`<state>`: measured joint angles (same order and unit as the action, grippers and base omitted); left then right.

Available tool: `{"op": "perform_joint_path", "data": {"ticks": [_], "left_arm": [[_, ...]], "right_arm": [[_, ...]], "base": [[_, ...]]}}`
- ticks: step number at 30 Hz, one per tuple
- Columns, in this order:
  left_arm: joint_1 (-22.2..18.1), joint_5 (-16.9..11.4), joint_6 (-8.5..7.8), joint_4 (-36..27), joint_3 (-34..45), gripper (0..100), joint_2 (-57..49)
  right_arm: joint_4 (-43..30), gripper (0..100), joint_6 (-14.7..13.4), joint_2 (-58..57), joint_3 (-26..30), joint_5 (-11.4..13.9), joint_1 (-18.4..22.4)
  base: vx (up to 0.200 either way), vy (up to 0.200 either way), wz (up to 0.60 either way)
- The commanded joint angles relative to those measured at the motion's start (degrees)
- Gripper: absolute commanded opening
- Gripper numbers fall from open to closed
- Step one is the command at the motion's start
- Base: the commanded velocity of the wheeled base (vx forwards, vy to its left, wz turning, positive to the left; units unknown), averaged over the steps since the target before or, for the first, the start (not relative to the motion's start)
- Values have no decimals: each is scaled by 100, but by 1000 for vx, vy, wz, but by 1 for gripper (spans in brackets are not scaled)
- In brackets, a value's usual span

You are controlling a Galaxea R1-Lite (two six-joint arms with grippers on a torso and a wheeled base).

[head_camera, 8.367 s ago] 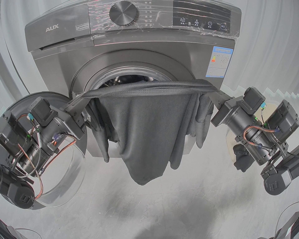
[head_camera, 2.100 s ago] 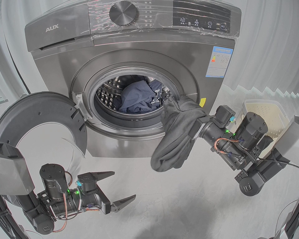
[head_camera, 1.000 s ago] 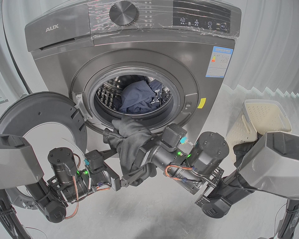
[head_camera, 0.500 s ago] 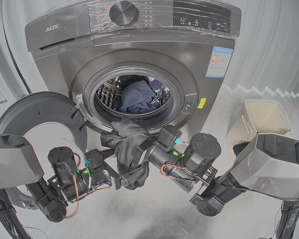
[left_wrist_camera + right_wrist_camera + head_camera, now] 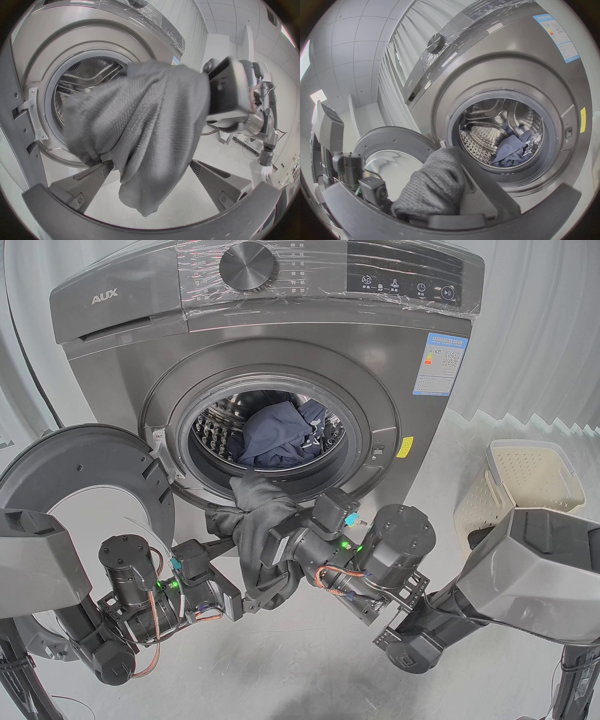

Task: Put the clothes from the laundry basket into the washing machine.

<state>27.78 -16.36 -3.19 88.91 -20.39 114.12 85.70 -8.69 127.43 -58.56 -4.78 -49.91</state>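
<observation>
1. The grey front-loading washing machine (image 5: 300,346) stands with its round door (image 5: 81,459) swung fully open toward the robot's left.
2. Inside the steel drum lies a navy blue garment (image 5: 278,434), also visible in the right wrist view (image 5: 512,150).
3. The dark grey knitted garment (image 5: 259,515) is not yet inside. Its upper end is held up in front of the lower rim of the drum opening. The rest hangs outside, in front of the machine and below the opening.
4. The right end effector (image 5: 265,540) is just below the opening. It is wrapped in the garment and pinches a bunch of this cloth (image 5: 434,184). The cloth covers most of its fingers.
5. The left end effector (image 5: 250,571) is lower, at the robot's left of the hanging cloth, and points toward it. Its fingers are spread wide. In the left wrist view (image 5: 150,164) the garment (image 5: 140,125) hangs down between the two fingers and touches one finger near its tip.
6. The cream perforated plastic laundry basket (image 5: 531,474) stands tilted on the floor at the right of the machine, partly behind the right arm.
</observation>
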Motion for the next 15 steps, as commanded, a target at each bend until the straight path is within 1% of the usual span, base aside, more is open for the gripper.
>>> {"op": "perform_joint_path", "data": {"ticks": [1,2,4,6,8,9,10,13,15], "left_arm": [[-27,10,3,4,-70,100,128],[-54,10,3,4,-96,100,137],[-177,10,12,4,-167,100,199],[-256,10,12,4,-246,100,251],[-265,19,12,4,-254,100,251],[-361,19,82,4,-360,100,278],[-414,28,117,4,-430,100,331],[-493,45,135,4,-518,100,401],[-511,54,179,13,-580,100,454]], "right_arm": [[-1,0,-10,-43,20,-32,-195],[-1,0,-19,-60,47,-49,-247],[-1,0,-27,-166,47,-208,-327],[-18,0,-36,-245,47,-278,-353],[-18,0,-45,-254,47,-278,-353],[-18,0,-62,-359,100,-287,-362],[-9,0,-71,-438,196,-296,-362],[-1,0,-124,-544,407,-348,-362],[8,0,-212,-570,530,-383,-388]], "base": [[0,0,0],[0,0,0],[0,0,0],[0,0,0],[0,0,0],[0,0,0],[0,0,0],[0,0,0],[0,0,0]]}}
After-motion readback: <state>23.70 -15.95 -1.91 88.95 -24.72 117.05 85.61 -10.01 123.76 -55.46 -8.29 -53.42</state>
